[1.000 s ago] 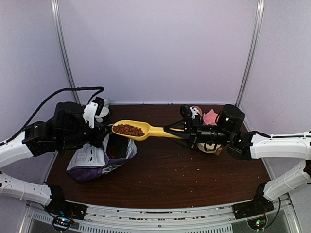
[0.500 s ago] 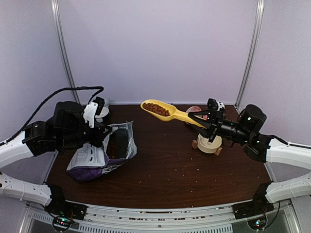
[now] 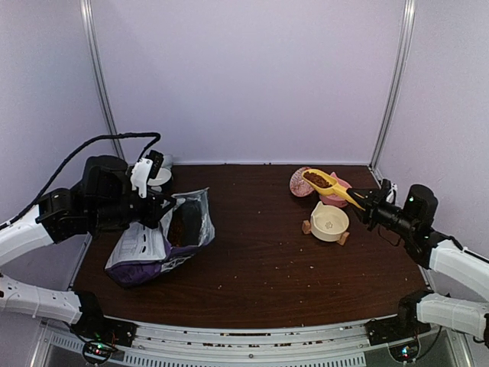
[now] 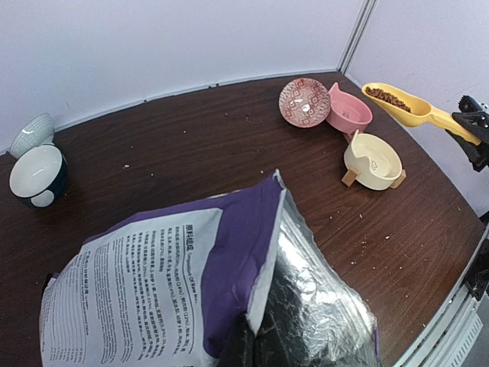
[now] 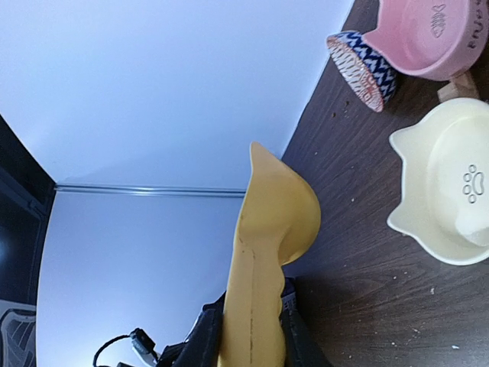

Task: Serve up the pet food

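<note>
My right gripper (image 3: 365,202) is shut on the handle of a yellow scoop (image 3: 328,184) and holds it in the air above the pink bowl (image 3: 336,191). The scoop is full of dark-brown kibble (image 3: 317,180). The scoop's underside shows in the right wrist view (image 5: 263,252). A cream cat-shaped bowl (image 3: 329,221) on a wooden stand sits just in front, empty. My left gripper (image 4: 256,348) is shut on the rim of the open purple bag (image 3: 153,241), holding its mouth open. The foil lining (image 4: 321,306) shows.
A patterned bowl (image 3: 299,182) leans on its side beside the pink bowl. Two bowls (image 4: 34,172) stand at the far left corner. Crumbs are scattered over the brown table (image 3: 267,267). White walls close the back and sides.
My right arm has swung the loaded scoop from above the bag's mouth across to the right, to above the pink bowl. The left arm and the bag have stayed put.
</note>
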